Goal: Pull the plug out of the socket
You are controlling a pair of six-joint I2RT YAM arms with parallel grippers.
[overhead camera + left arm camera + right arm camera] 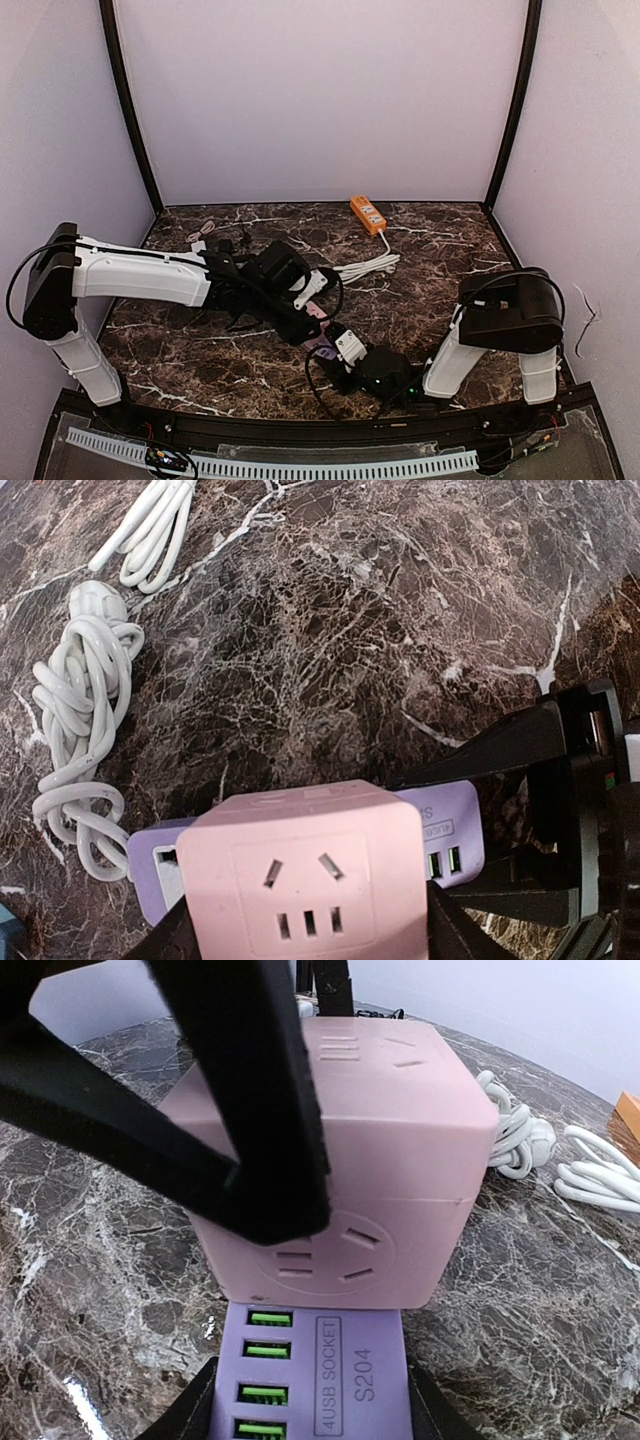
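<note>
Left end effector (pixel 308 935) clamps pink plug cube (pixel 400 1120) so I can anchor it. My right end effector (pixel 310 1425) is closed on purple USB socket block (pixel 452 820), opposed for straight pull. Two not yet parted, near middle of worktop (pixel 450 290) near edge.

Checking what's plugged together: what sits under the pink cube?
A purple block with green USB ports sits against the pink cube from below. Where they join, and any prongs, is covered.
</note>
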